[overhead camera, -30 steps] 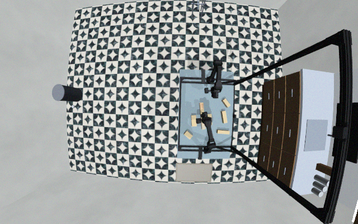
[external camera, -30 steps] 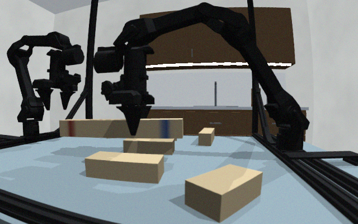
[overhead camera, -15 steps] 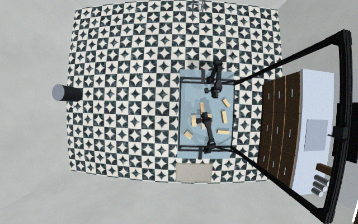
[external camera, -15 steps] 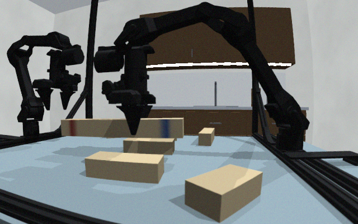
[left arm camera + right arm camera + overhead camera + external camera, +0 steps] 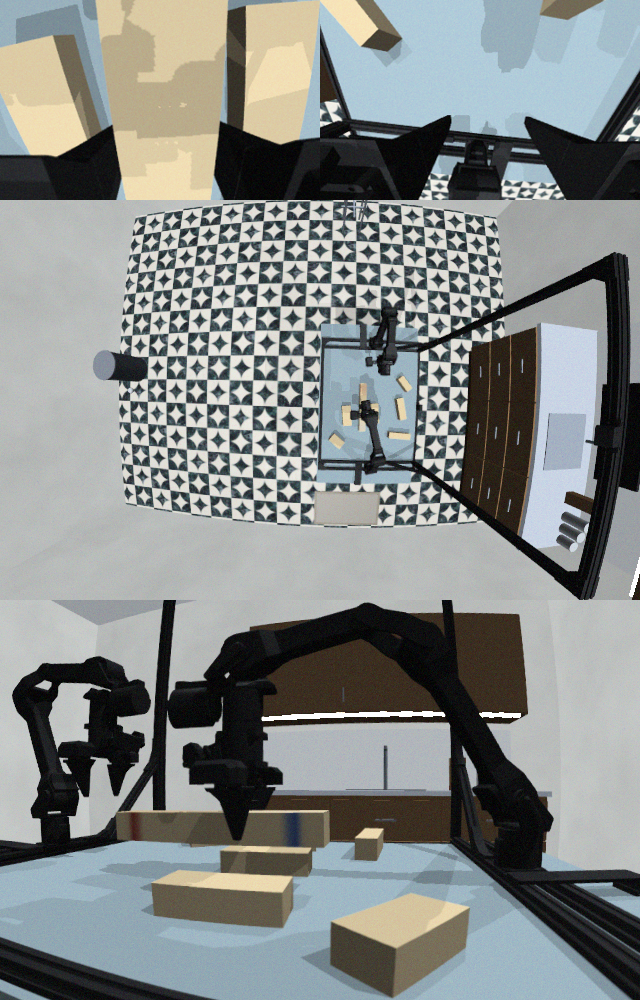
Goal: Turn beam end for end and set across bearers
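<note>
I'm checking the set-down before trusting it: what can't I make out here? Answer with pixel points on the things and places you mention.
- Top: the middle of the beam (image 5: 363,391) (image 5: 180,828) (image 5: 163,107), hidden under the left gripper (image 5: 365,410) (image 5: 248,823) (image 5: 163,123).
- Exterior: its far finger's tip, behind the beam.
- Left wrist: both beam ends, cut off by the frame.
- Right wrist: most of the upper-right timber piece (image 5: 570,8), cut by the top edge.

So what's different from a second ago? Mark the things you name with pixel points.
The beam (image 5: 363,391) (image 5: 175,827) (image 5: 165,107) has turned slightly, its red-banded end shifting right in the exterior view, along with the left end effector (image 5: 366,407) (image 5: 248,822) (image 5: 163,123) gripping it. The right end effector (image 5: 385,369) (image 5: 101,795) (image 5: 487,119) stayed open and put.
</note>
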Robot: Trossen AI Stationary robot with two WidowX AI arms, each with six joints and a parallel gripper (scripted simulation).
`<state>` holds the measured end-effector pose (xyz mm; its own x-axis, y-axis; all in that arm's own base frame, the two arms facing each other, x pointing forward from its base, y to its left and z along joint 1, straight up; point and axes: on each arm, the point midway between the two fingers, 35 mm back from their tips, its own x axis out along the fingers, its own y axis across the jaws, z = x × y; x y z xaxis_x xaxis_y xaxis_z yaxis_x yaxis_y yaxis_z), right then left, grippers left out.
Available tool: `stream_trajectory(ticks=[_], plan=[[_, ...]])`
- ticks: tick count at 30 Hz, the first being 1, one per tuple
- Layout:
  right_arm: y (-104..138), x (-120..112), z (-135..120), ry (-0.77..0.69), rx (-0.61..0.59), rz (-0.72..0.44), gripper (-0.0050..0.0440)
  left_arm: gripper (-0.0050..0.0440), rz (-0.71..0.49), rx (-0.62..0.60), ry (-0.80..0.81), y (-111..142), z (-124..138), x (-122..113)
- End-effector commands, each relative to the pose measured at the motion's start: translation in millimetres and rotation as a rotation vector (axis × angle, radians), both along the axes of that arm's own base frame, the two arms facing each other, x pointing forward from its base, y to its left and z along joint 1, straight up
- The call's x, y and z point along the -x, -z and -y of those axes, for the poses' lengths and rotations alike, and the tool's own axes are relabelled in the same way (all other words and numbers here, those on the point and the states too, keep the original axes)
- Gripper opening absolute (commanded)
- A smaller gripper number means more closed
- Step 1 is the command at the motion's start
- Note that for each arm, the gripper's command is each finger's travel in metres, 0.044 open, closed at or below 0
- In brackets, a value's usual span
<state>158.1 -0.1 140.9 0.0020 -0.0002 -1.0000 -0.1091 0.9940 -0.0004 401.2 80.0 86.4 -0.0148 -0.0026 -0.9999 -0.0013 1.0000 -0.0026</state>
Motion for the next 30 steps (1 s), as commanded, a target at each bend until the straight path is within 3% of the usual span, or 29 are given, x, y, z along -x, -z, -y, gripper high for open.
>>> stream_trajectory(ticks=[1,30], plan=[[0.0,0.6,-0.1,0.005,0.000,-0.002,0.0440,0.0000,0.015,-0.002,0.032,-5.5,-0.8,-0.2],[0.0,0.6,-0.1,0.005,0.000,-0.002,0.0440,0.0000,0.015,0.000,0.307,-5.5,-5.6,1.1]])
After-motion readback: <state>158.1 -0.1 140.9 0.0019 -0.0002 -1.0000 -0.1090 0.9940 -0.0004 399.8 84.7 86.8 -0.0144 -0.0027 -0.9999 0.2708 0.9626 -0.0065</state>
